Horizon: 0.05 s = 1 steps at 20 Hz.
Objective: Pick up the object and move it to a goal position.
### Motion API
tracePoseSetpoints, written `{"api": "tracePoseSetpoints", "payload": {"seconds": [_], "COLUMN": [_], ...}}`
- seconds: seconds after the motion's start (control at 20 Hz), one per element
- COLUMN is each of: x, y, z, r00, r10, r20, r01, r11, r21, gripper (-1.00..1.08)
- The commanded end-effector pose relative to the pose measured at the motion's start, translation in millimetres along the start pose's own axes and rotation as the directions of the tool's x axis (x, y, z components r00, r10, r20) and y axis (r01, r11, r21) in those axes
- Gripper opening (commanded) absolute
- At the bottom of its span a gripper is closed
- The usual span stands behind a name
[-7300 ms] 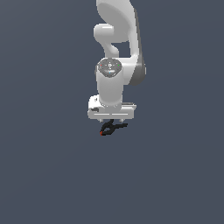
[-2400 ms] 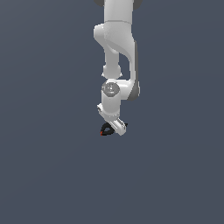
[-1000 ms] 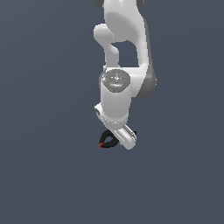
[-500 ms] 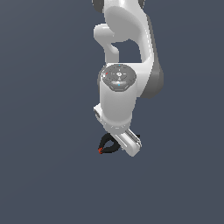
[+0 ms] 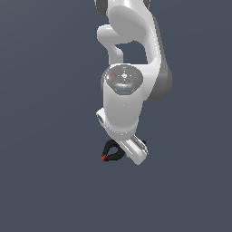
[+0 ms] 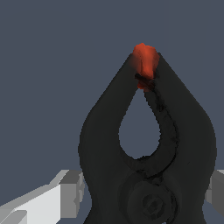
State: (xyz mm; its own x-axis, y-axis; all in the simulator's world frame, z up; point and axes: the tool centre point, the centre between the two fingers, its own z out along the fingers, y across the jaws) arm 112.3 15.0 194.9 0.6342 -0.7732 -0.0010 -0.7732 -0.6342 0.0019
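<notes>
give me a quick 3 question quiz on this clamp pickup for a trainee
1. True or false: the black clamp sits between the gripper fingers.
2. What colour is the clamp's tip?
A. blue
B. red-orange
C. white
3. In the exterior view, on which side of the gripper does the clamp stick out?

Key
1. True: a finger shows on each side of the clamp in the wrist view.
2. B.
3. The exterior view's left.
</notes>
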Motion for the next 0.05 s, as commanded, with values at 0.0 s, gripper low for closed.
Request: {"api": "tracePoseSetpoints", "payload": {"seconds": [0.0], "x": [0.3], "y": [-0.4], "z": [-1.2], "r00": [1.000], "r10": [0.000], "r20": [-0.001], "r01": [0.000], "r11": [1.000], "r21": [0.002], "gripper": [-1.00]}}
